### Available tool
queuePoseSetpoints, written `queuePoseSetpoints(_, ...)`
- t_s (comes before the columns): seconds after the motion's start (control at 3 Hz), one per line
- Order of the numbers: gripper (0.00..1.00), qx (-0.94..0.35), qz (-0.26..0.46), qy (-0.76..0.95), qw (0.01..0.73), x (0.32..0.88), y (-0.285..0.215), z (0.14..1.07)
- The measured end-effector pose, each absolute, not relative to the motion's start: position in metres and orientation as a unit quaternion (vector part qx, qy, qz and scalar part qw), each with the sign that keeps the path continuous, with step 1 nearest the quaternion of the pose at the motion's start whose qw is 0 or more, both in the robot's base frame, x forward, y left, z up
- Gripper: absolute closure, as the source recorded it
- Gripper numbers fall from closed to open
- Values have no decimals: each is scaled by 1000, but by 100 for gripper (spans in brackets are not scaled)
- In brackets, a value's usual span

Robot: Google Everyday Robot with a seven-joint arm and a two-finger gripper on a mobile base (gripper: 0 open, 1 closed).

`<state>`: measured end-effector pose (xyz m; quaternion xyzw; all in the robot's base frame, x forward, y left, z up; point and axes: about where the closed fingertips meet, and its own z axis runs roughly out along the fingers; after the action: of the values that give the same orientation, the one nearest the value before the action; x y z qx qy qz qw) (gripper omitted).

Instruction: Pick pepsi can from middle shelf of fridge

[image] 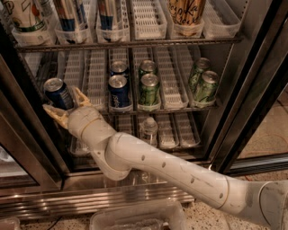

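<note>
My gripper [62, 100] is at the left end of the middle shelf [162, 107], in front of the fridge [252, 85]. Its two pale yellow fingers [53, 113] are open beside a pepsi can [56, 90], dark blue with a silver top. The can is tilted a little and rests in a lane tray, near the left door frame. Two more pepsi cans [119, 92] stand one behind the other in a white lane tray at the middle of the shelf. My white arm reaches in from the lower right.
Green cans stand beside the blue ones [149, 89] and further right [206, 86]. A small bottle [148, 130] stands on the lower shelf. Tall cans stand on the upper shelf [112, 13]. A clear plastic tub [135, 218] lies on the floor in front.
</note>
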<state>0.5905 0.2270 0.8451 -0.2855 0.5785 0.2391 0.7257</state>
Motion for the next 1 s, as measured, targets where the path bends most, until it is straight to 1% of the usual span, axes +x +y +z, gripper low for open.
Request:
queuePoseSetpoints(0.67, 33, -293, 249, 574, 723, 609, 235, 844)
queuePoseSetpoints(1.0, 38, -293, 249, 573, 723, 610, 235, 845)
